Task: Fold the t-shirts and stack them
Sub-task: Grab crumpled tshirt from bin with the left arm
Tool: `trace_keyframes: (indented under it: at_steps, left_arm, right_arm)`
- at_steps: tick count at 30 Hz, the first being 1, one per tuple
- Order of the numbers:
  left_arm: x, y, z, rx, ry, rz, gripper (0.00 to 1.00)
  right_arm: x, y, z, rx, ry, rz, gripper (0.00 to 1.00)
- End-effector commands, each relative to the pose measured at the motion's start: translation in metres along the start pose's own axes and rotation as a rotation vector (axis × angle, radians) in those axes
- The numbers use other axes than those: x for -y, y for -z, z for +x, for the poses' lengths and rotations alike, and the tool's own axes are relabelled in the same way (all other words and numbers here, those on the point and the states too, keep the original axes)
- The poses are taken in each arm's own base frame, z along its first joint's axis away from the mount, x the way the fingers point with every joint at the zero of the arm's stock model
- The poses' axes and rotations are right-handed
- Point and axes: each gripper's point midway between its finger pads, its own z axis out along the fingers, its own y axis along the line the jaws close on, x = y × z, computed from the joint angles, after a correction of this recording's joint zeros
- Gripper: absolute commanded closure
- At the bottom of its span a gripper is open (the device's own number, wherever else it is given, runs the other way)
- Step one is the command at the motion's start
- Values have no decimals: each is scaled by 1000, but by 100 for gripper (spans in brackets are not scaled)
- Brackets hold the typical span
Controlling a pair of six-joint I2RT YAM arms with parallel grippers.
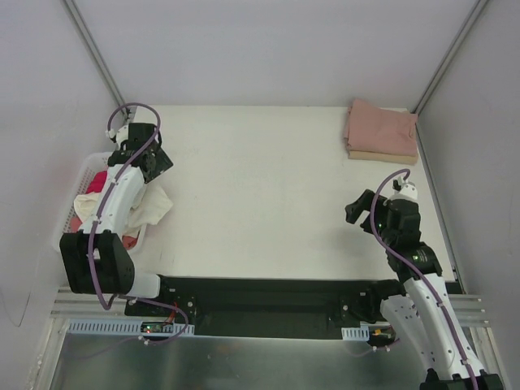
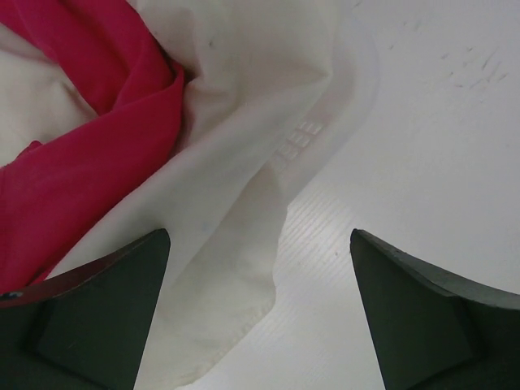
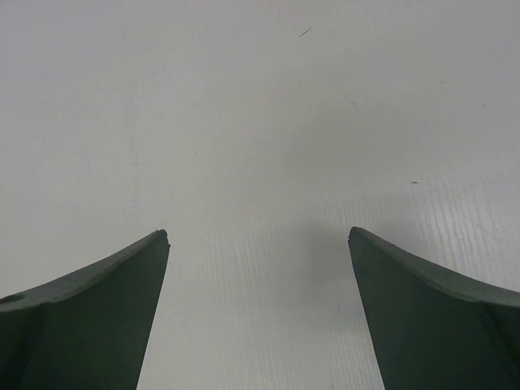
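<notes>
My left pincer point(image 2: 260, 242) is spread wide over the cream t-shirt point(image 2: 236, 146) spilling out of the basket point(image 1: 88, 165), with the red t-shirt point(image 2: 97, 138) bunched beside it. It's light, floppy stuff, so I'd pinch the loose hem. My right pincer point(image 3: 260, 240), well away from the basket, is spread too and empty.

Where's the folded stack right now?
Folded stack sits in the table's far-right corner in the top view, pink over tan, beyond the right end effector.
</notes>
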Motion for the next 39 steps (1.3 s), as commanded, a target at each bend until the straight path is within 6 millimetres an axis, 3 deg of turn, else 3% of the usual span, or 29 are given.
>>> trace_keyframes:
  at_steps: [1, 4, 8, 11, 12, 14, 16, 21, 25, 26, 28, 29, 33, 36, 38, 39]
  left_arm:
    - [-18, -15, -19, 22, 16, -108, 7]
    - [-23, -29, -26, 16, 10, -155, 9]
    - [-21, -44, -43, 25, 33, -186, 25]
    - [-11, -50, -57, 32, 33, -174, 51]
    - [-9, -53, -59, 29, 17, -174, 72]
    - [-4, -47, -72, 56, 24, -155, 100]
    - [-2, -37, -80, 80, 44, -136, 100]
    - [-10, 9, -109, 209, 115, -96, 100]
    - [-3, 24, -120, 243, 100, -37, 100]
    - [1, 22, -121, 237, 76, -25, 97]
    - [12, 14, -117, 200, 49, 17, 52]
    - [15, 4, -112, 173, 34, 13, 39]
    - [18, -28, -93, 88, 3, -13, 27]
    - [19, -52, -76, 16, 0, -35, 27]
    - [13, -70, -63, -31, -4, -76, 34]
    - [11, -74, -59, -44, -5, -89, 54]
  right_arm:
    - [-9, -1, -10, 30, 3, -33, 3]
    - [-8, -2, -10, 37, 3, -29, 3]
    - [-9, -2, -9, 29, 7, -35, 3]
    - [-8, -4, -10, 36, 10, -31, 3]
    - [-7, -4, -9, 31, 15, -28, 3]
    - [-6, -4, -8, 23, 17, -20, 3]
    - [-5, -4, -9, 28, 16, -13, 3]
    - [-6, -4, -9, 27, 20, -22, 3]
    - [-7, -5, -9, 29, 21, -25, 3]
    - [-6, -5, -9, 26, 20, -21, 3]
    - [-6, -6, -8, 20, 20, -17, 3]
    - [-6, -7, -8, 21, 20, -17, 3]
    - [-7, -8, -7, 10, 25, -22, 3]
    - [-6, -8, -7, 9, 30, -18, 3]
    - [-6, -7, -7, 9, 30, -14, 3]
    - [-5, -7, -7, 10, 33, -13, 3]
